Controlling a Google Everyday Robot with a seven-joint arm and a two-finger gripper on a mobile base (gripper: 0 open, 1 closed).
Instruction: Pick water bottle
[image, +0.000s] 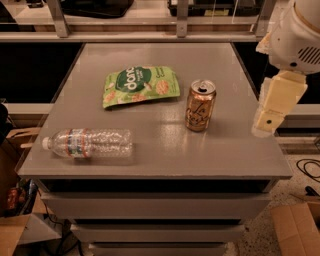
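Observation:
The water bottle lies on its side near the front left edge of the grey table. It is clear and ribbed, with its white cap pointing left and a coloured label band near the neck. My gripper hangs from the white arm over the table's right edge. It is far to the right of the bottle, beyond the can, and holds nothing.
An orange-gold drink can stands upright at centre right. A green snack bag lies flat at the back centre. Cardboard boxes sit on the floor on both sides. A shelf rail runs behind the table.

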